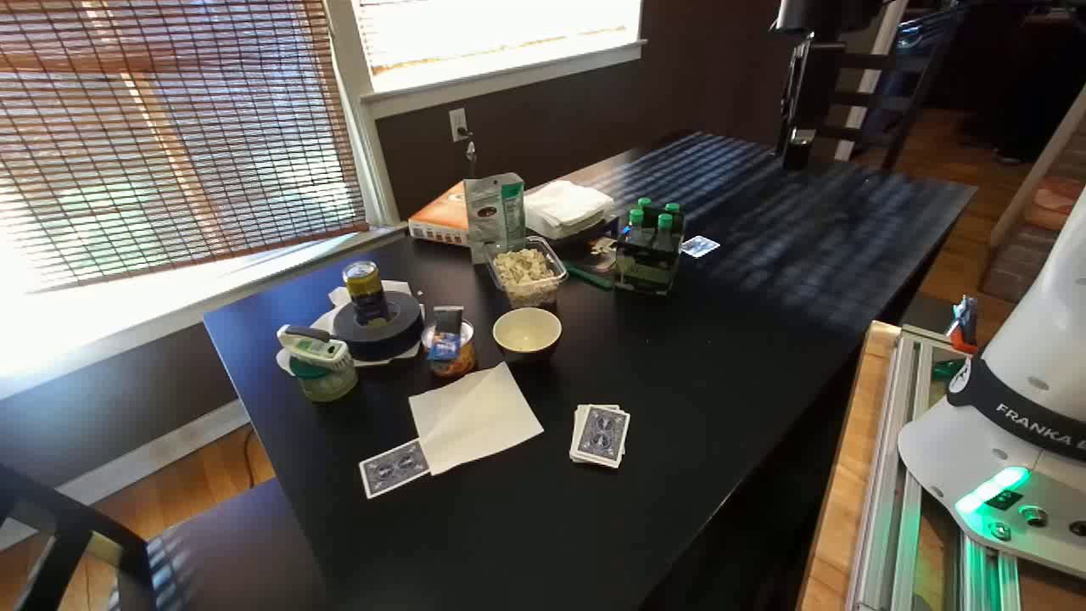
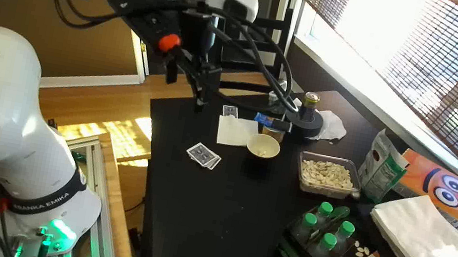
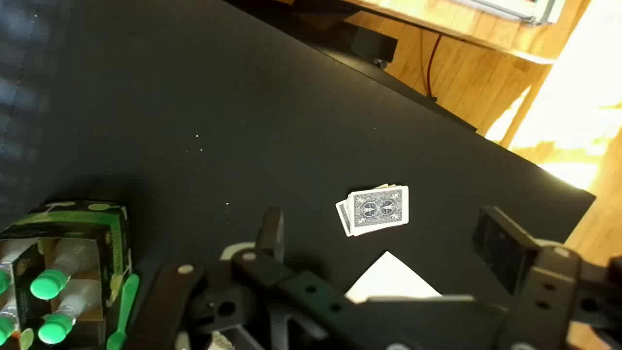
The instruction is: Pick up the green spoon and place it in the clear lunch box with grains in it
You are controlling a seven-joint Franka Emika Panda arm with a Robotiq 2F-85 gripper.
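Note:
The green spoon (image 3: 125, 306) lies on the black table beside the bottle carrier in the wrist view. It also shows in an exterior view (image 1: 589, 276), between the carrier and the lunch box. The clear lunch box with grains (image 1: 528, 280) stands on the table and shows in both exterior views (image 2: 328, 176). Pale grains fill it. My gripper (image 2: 185, 88) is high above the table near the playing cards, away from the spoon and box. In the wrist view my gripper (image 3: 388, 238) has its fingers wide apart with nothing between them.
A carrier of green-capped bottles (image 2: 305, 255) stands close to the spoon. A cream bowl (image 1: 527, 333), a card stack (image 1: 601, 435) and a paper sheet (image 1: 475, 417) lie nearer. A pouch (image 2: 383, 167), orange box (image 2: 454, 189) and napkins (image 2: 425, 233) stand behind the lunch box.

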